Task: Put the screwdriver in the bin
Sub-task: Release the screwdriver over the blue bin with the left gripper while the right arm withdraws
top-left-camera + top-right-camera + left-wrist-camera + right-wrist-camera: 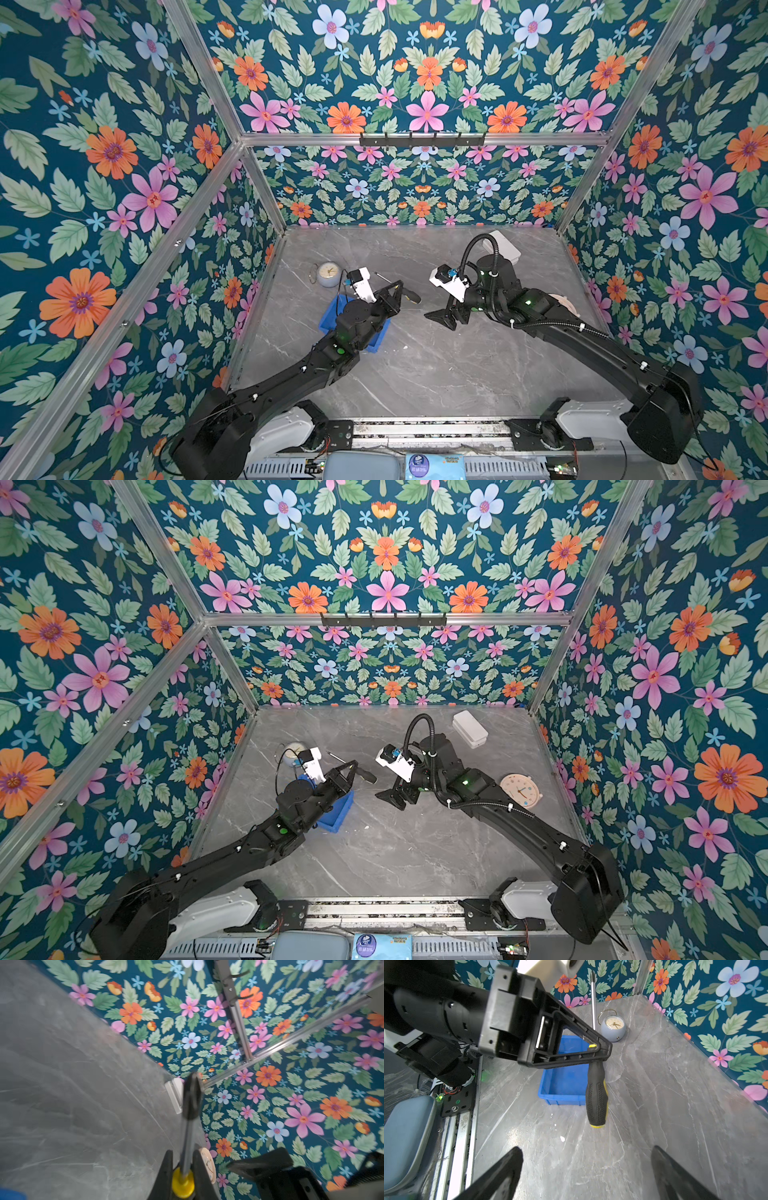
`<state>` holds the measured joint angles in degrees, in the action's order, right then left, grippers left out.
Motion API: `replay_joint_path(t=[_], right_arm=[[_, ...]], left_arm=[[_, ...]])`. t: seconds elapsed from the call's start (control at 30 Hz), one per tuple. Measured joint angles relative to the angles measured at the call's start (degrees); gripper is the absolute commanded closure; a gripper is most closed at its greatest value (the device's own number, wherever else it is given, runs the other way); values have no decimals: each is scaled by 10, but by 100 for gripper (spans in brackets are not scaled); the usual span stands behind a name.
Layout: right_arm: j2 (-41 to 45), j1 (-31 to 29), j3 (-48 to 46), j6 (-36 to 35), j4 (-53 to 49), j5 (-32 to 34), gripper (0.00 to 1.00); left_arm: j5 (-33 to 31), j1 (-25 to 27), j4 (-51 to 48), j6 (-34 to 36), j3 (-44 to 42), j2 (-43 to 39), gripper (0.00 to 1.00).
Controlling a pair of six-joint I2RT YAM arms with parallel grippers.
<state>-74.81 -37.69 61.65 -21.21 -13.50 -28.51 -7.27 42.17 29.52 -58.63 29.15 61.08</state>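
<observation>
black left gripper (pixel 600 1051) clamps screwdriver (pixel 597 1095) near blue bin (pixel 560 1099); right gripper (pixel 586 1148) spread wide, empty.

Bright even light, soft shadows, blurred left wrist view.

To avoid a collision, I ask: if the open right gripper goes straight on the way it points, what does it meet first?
Probably the black, yellow-accented handle of the screwdriver that the left gripper holds; the right gripper faces it. Depth is unclear: it might pass below, onto the grey marble table.
</observation>
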Motion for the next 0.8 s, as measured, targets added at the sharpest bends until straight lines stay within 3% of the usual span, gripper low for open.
replay_joint_path(t=[0.17, 0.3, 0.47, 0.8], right_arm=[[-25, -28, 13, -7, 1, -2, 4], [-43, -46, 24, -17, 1, -2, 4], [-53, -56, 35, -23, 1, -7, 4], [-53, -60, 36, -27, 1, -6, 4]], left_arm=[[-57, -27, -183, -47, 12, -35, 100], [-54, -102, -287, -74, 10, -41, 100], [-15, -172, -358, -87, 17, -6, 100], [26, -185, -412, -87, 70, 116, 100]])
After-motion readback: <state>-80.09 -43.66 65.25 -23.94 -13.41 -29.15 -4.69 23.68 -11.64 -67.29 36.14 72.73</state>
